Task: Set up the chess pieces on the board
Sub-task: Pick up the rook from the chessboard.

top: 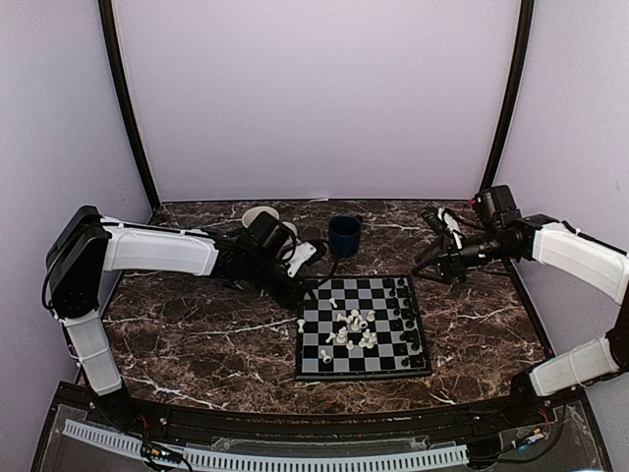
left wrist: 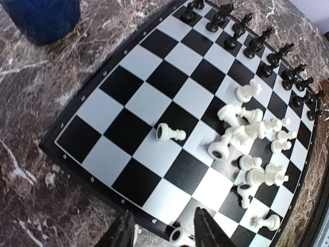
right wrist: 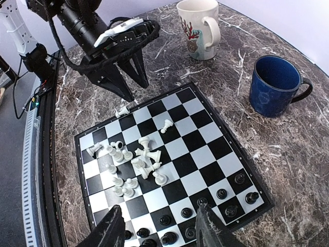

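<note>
the left jaws stand apart with nothing clamped. their fingers (left wrist: 205, 231) straddle one white piece (left wrist: 178, 236) that lies on its side right at the border of the board (left wrist: 128, 103). it sits nearer one finger than the other, and whether it touches that finger i cannot tell. just ahead of these jaws a lone white piece (left wrist: 170, 134) lies tipped over on a square. further ahead and off to one side, the other white chess pieces (left wrist: 252, 128) sit in a loose heap near the board's middle, most of them toppled. the black pieces (left wrist: 257, 46) stand upright in two rows along the edge farthest from the left jaws. a blue mug (left wrist: 43, 18) stands on the marble desk (left wrist: 31, 195), off the board and beyond its corner ahead of them.

the right jaws are apart too and hold nothing. their fingers (right wrist: 110, 229) frame the black rows, which lie directly below them on the board edge nearest them. the white heap is further out in front. beyond the heap, the left arm (top: 157, 251) reaches in to the opposite edge. a white mug (right wrist: 198, 28) with a printed pattern stands far ahead of the right jaws, past the board. the blue mug is nearer and off to the side.
</note>
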